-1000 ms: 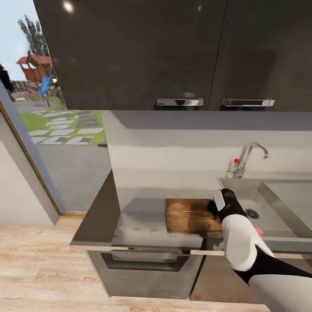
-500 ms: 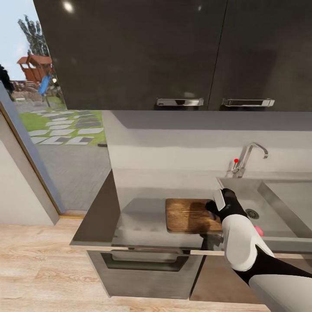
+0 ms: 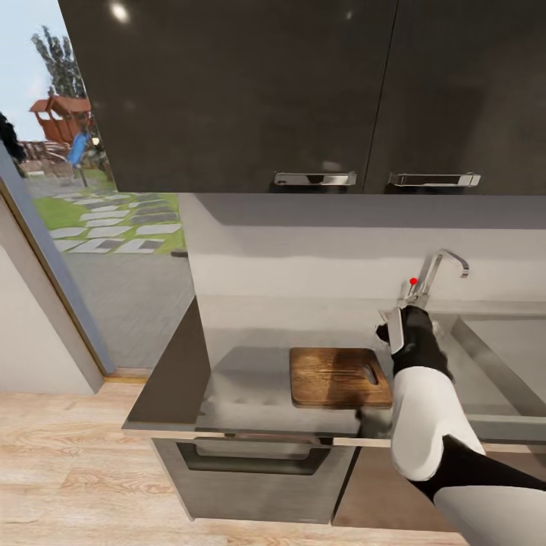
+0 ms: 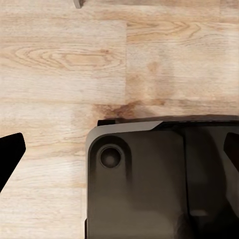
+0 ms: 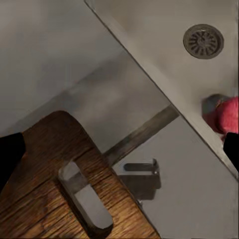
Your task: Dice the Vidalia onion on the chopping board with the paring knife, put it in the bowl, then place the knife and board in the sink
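Your right arm reaches forward from the lower right of the head view, white forearm rising to a black wrist, with the right gripper raised above the worktop near the seam where it meets the sink. In the right wrist view the two dark fingers sit at opposite edges with a wide gap and nothing between them, so your right fingers stand open and empty. The chopping board lies flat on the worktop below and to one side of those fingers, apart from them; it is brown grained wood with rounded corners, and its oval slot hole is at the end nearest the sink. Beyond the fingers on the other side lies the sink, a matte grey basin with a round ribbed drain; a rounded pink-red object rests in the basin against its near wall, close to one fingertip, and it cannot be identified with certainty. The chrome tap with its red knob stands just behind the right gripper. Your left gripper hangs over the light wood plank floor and a dark rounded part of the robot's own body; its dark fingertips show at opposite edges, spread apart and empty. The knife cannot be made out.
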You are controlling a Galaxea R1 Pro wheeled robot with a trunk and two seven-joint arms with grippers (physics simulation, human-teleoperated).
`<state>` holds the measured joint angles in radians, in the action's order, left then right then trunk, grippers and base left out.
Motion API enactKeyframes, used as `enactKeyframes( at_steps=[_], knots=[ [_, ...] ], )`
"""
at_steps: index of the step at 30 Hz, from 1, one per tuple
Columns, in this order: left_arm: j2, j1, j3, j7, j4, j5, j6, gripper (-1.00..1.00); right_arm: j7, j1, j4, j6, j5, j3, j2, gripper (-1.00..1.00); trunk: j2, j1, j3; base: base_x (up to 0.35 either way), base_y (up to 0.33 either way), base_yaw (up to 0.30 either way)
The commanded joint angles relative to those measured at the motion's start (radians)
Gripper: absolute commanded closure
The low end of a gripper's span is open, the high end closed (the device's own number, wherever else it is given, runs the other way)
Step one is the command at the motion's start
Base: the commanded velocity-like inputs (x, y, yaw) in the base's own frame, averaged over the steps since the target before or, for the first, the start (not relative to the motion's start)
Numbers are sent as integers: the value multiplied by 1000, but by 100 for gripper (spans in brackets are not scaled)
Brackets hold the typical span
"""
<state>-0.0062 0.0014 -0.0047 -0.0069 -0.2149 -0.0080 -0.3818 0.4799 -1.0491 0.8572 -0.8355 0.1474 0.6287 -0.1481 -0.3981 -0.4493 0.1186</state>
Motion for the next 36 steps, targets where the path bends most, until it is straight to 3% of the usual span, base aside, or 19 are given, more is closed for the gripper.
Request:
enactKeyframes(
  at_steps=[1, 4, 13, 14, 18, 21, 27, 31, 32, 36],
  knots=[
    [0, 0, 0, -1, -1, 0, -2, -100, -7, -1, 32, -13, 10, -36, -9, -100, -2, -1, 2, 0, 0, 0],
    [0, 0, 0, -1, -1, 0, -1, -100, -24, 2, 73, -18, 10, -86, -26, -100, -2, -1, 2, 0, 0, 0],
    [0, 0, 0, -1, -2, -1, -1, -100, -186, 72, 170, -12, 16, -124, -26, -100, -2, -1, 2, 0, 0, 0],
    [0, 0, 0, -1, -3, -1, 0, -100, -212, 122, 226, -10, 16, -156, -26, -100, -2, -1, 2, 0, 0, 0],
    [0, 0, 0, -1, -2, -1, 0, -100, -260, 226, 324, 35, 16, -252, -26, -100, -2, -1, 2, 0, 0, 0],
    [0, 0, 0, -1, -2, -1, 0, -100, -287, 288, 372, 77, 16, -291, -26, -100, -2, -1, 2, 0, 0, 0],
    [0, 0, 1, -1, -2, -1, 0, -100, -336, 387, 443, 119, 17, -316, -26, -100, -2, -1, 2, 0, 0, 0],
    [0, 0, 2, -1, -2, -1, 0, -100, -412, 477, 498, 179, 22, -319, -26, -100, -2, -1, 2, 0, 0, 0],
    [0, 0, 3, 0, -3, -1, 0, -100, -436, 538, 525, 238, 48, -320, -26, -100, -2, -1, 2, 0, 0, 0],
    [0, 0, 3, 1, -3, -1, 0, -100, -450, 624, 559, 317, 81, -324, -26, -100, -2, -1, 2, 0, 0, 0]
  ],
)
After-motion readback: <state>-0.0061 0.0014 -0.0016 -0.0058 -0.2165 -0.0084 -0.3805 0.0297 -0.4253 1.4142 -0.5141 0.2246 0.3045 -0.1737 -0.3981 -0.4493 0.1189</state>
